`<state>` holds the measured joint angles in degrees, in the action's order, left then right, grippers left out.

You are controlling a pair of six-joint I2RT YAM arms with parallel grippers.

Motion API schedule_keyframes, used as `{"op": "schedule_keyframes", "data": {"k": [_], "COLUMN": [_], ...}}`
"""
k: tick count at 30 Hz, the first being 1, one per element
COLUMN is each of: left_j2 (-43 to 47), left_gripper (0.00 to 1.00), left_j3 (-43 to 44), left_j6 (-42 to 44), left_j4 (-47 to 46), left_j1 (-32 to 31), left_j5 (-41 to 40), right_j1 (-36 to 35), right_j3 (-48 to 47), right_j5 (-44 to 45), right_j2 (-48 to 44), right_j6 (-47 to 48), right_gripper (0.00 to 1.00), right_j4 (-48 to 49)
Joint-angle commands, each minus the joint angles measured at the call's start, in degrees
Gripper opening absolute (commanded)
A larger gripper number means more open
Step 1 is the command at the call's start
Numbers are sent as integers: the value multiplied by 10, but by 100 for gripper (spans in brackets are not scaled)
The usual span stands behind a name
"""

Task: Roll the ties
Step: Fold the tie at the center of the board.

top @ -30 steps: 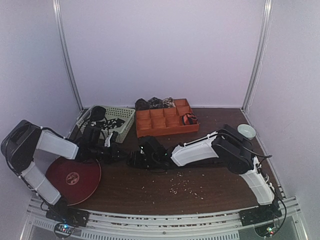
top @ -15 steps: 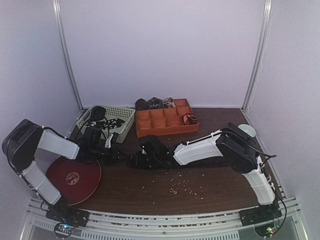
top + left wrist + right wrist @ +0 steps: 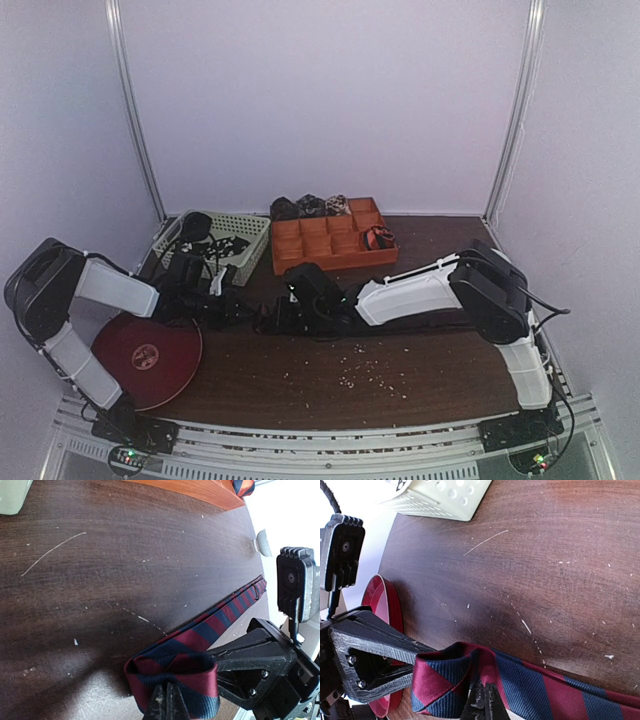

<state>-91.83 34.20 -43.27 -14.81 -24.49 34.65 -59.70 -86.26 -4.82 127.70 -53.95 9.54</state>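
The red plate (image 3: 145,355), lower left of the top view, sits apart from the work area. The pale basket (image 3: 250,230), upper left, holds dark speckled fabric (image 3: 222,246), apparently further ties awaiting rolling, within the left arm's reach. The left gripper (image 3: 165,694) has its fingers pressed together on the looped end of the red-and-navy tie (image 3: 200,640), bottom centre of its wrist view; judged purpose: anchoring the started coil. The tie lies at the centre of the table (image 3: 440,375), its free length flat, running toward that view's upper right. The right gripper (image 3: 482,694) pinches the same loop from the opposite side, directly facing its partner, so one can turn while the other holds. Rolling is judged barely begun. The orange tray (image 3: 315,245), upper centre-right, holds four rolled ties (image 3: 378,238), marking it the likely destination
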Motion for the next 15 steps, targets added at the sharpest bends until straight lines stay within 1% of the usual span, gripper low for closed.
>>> {"op": "schedule_keyframes", "data": {"k": [1,10,15], "left_j2": [9,-9,-12], "left_gripper": [0,0,4], "left_j3": [18,21,27], "left_j6": [9,-3,-4], "left_j4": [1,-17,-21], "left_j1": [-3,-16,-27], "left_j5": [-1,2,0], "right_j1": [2,1,4], "right_j3": [-18,-5,-1], "right_j5": [-17,-13,-13], "right_j2": [-2,2,5], "right_j6": [7,5,11], "right_gripper": [0,0,0], "right_j4": [8,17,16]}}
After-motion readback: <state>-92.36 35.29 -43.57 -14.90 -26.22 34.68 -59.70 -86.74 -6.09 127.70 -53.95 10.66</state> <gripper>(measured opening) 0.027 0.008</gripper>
